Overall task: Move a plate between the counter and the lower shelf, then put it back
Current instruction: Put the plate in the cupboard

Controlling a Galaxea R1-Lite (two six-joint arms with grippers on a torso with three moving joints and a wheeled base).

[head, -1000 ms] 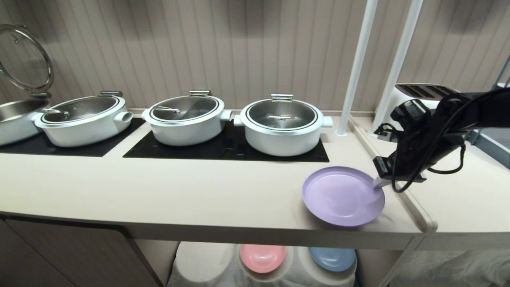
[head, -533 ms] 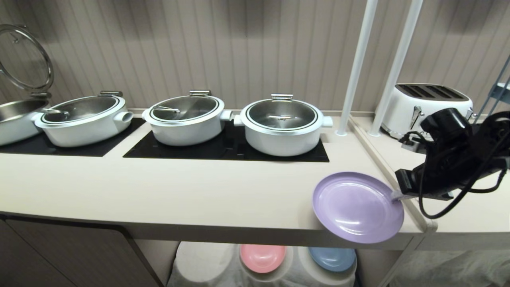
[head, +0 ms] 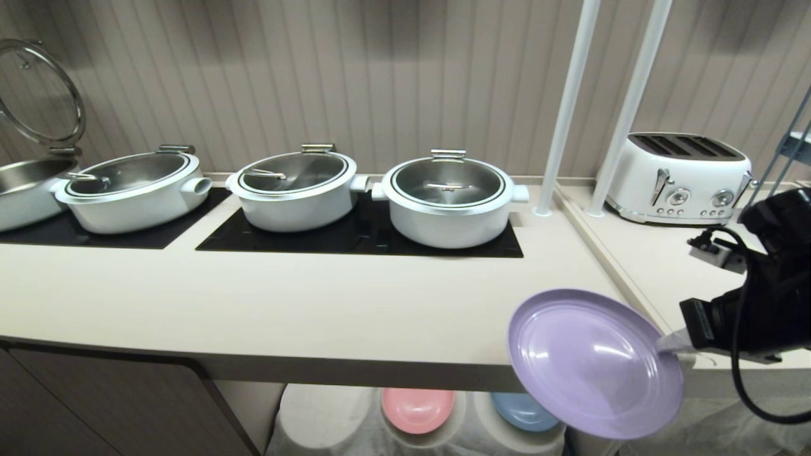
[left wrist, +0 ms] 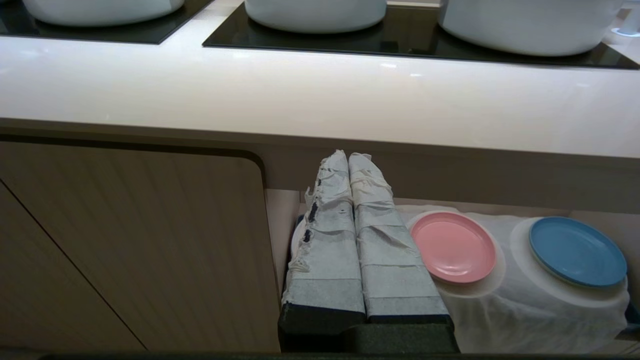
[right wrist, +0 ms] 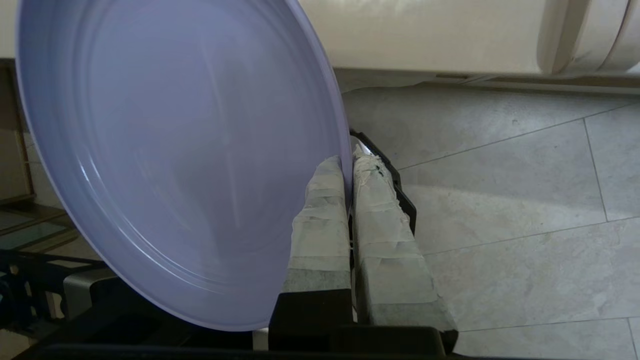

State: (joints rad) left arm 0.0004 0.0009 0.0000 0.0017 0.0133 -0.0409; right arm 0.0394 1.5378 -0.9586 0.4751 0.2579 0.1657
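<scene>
The lilac plate (head: 595,364) hangs tilted in the air, overlapping the front right corner of the beige counter (head: 317,316) in the head view. My right gripper (head: 671,344) is shut on the plate's right rim; in the right wrist view the plate (right wrist: 185,165) fills the left half of the frame with the rim pinched between the taped fingers (right wrist: 320,220) of that gripper (right wrist: 349,162). Below the counter, the lower shelf (head: 329,418) shows its white cloth. My left gripper (left wrist: 347,157) is shut and empty, parked low in front of the shelf (left wrist: 525,310).
A pink plate (head: 417,408) and a blue plate (head: 526,410) sit on humps of the shelf cloth. Three lidded white pots (head: 448,199) stand on the black cooktop panels. A white toaster (head: 681,177) and two white poles (head: 567,107) are at the right. Tiled floor (right wrist: 500,200) lies below.
My right gripper has carried the plate off the counter, toward the front and right, and the plate has tipped. The left arm has not moved.
</scene>
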